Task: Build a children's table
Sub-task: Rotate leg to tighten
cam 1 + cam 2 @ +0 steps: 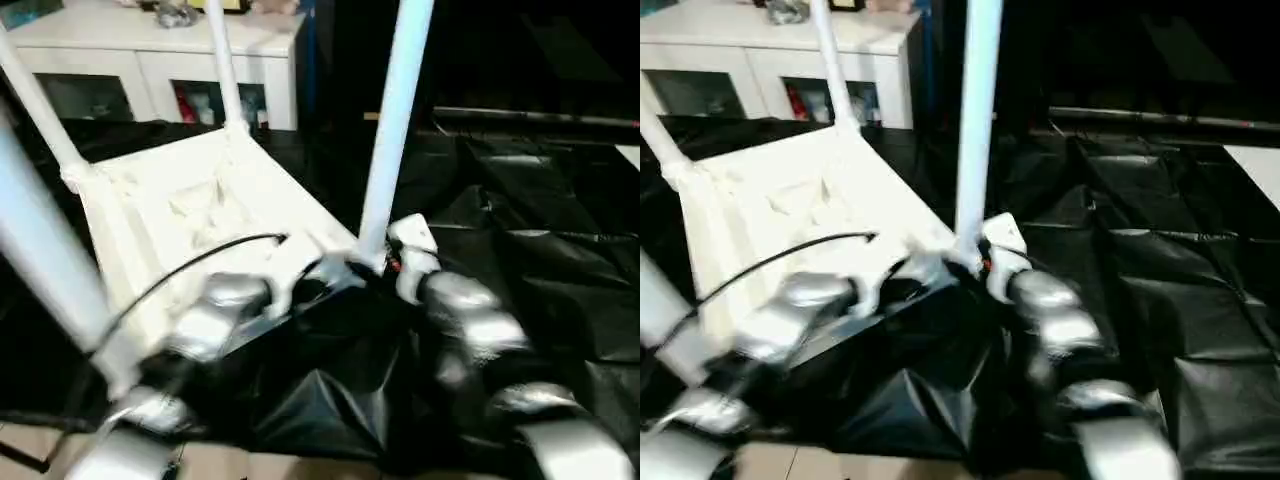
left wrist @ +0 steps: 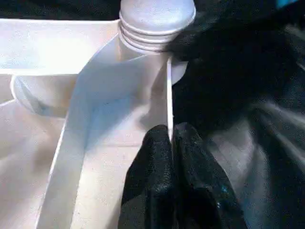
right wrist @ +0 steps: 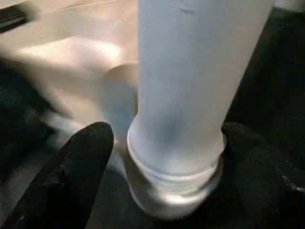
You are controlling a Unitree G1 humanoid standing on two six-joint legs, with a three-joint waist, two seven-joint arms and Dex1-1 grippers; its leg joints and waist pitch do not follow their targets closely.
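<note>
The children's table [image 1: 180, 200] lies upside down on a black sheet, ribbed underside up, with several white tube legs rising from its corners. The near right leg [image 1: 395, 130] stands in its corner socket [image 3: 171, 191]. My left gripper [image 2: 170, 133] is shut on the thin rim wall [image 2: 168, 95] of the tabletop, close to that corner. My right gripper [image 3: 164, 131] is open, its black fingers [image 3: 81, 162] standing on either side of the leg's base, with a gap on at least one side. In the left eye view both grippers meet at this corner [image 1: 360, 265].
A white cabinet [image 1: 150, 60] with glass-fronted compartments stands behind the table. The crumpled black sheet [image 1: 540, 250] covers the work table to the right and front. A black cable [image 1: 200, 262] runs over my left forearm. A blurred table leg [image 1: 40, 250] crosses the near left.
</note>
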